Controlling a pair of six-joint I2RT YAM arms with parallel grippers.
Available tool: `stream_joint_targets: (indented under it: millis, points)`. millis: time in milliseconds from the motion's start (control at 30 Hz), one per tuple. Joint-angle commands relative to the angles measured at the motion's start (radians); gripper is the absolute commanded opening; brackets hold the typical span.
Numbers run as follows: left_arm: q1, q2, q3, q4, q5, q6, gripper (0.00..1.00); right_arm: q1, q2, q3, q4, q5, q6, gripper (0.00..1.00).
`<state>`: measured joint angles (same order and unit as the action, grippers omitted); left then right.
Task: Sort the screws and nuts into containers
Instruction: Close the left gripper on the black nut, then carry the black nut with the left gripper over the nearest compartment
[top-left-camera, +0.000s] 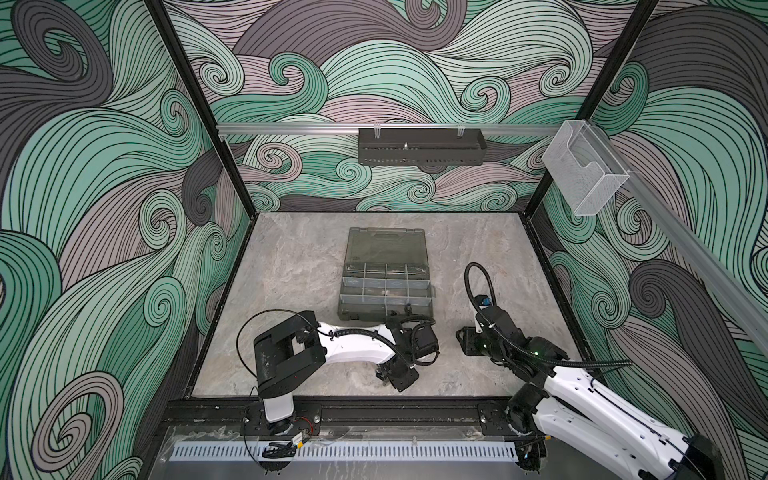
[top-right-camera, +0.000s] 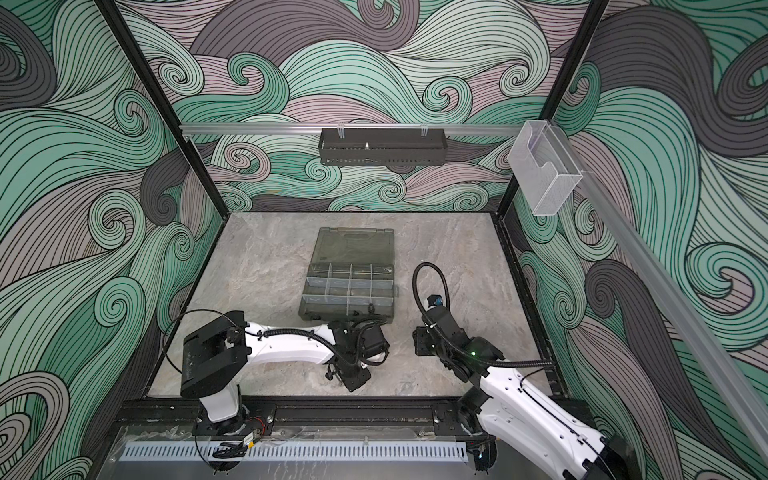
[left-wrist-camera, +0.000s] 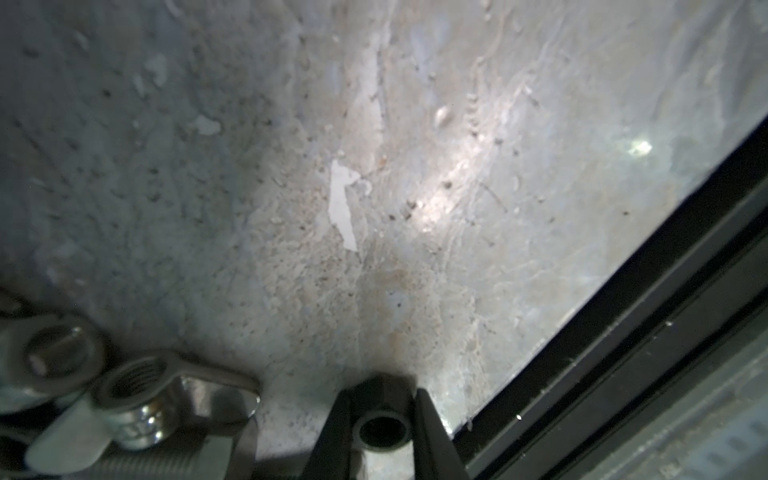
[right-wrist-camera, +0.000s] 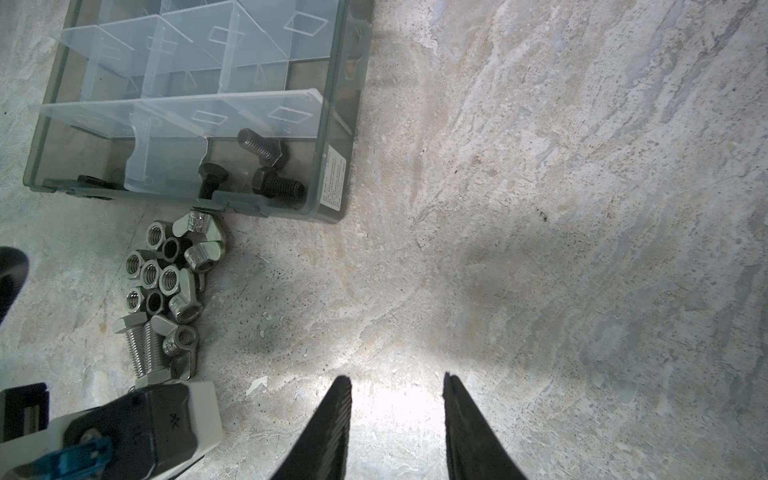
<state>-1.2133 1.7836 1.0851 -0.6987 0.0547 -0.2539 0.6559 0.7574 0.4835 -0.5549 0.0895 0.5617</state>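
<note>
Down near the front edge of the bench, the left hand is pinched on a black nut. It's tiny, hard, light and slick, so I'd grab across the flats or it'll squirt out. The right hand is partly open and empty. Silver nuts and silver screws sit piled right by the organiser case, with three black screws in its corner compartment. The case sticker is too small to read.

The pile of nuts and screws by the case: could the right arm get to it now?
Probably yes: its open tool has bare table up to the pile, though the left arm crowds one end.
</note>
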Motion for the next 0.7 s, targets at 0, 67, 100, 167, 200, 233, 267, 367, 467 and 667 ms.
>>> stream_joint_targets:
  millis: [0, 67, 100, 167, 200, 233, 267, 367, 467, 667]
  points:
    - [0.004, -0.054, 0.058, -0.042, -0.040, 0.003, 0.20, -0.008, 0.001, 0.011, -0.008, 0.000, 0.015, 0.38]
    - [0.021, -0.087, 0.086, -0.061, -0.050, 0.009, 0.20, -0.009, 0.009, 0.019, -0.007, -0.002, 0.018, 0.39]
    - [0.034, -0.103, 0.100, -0.070, -0.053, 0.014, 0.20, -0.008, 0.016, 0.025, -0.007, -0.002, 0.018, 0.39]
    - [0.068, -0.136, 0.126, -0.083, -0.059, 0.030, 0.20, -0.009, 0.030, 0.037, -0.010, -0.003, 0.014, 0.38]
    - [0.090, -0.151, 0.138, -0.091, -0.063, 0.040, 0.20, -0.009, 0.038, 0.045, -0.012, -0.002, 0.012, 0.38]
    - [0.116, -0.169, 0.150, -0.098, -0.065, 0.052, 0.20, -0.009, 0.043, 0.052, -0.015, -0.002, 0.009, 0.38]
    - [0.141, -0.180, 0.159, -0.106, -0.067, 0.062, 0.20, -0.009, 0.049, 0.057, -0.016, 0.001, 0.007, 0.38]
    - [0.238, -0.214, 0.173, -0.110, -0.066, 0.105, 0.20, -0.010, 0.060, 0.072, -0.017, 0.009, 0.003, 0.38]
    - [0.329, -0.226, 0.190, -0.123, -0.065, 0.154, 0.20, -0.010, 0.072, 0.086, -0.017, 0.008, 0.003, 0.38]
    - [0.486, -0.217, 0.183, -0.115, -0.019, 0.219, 0.20, -0.010, 0.076, 0.098, -0.024, 0.000, 0.012, 0.38]
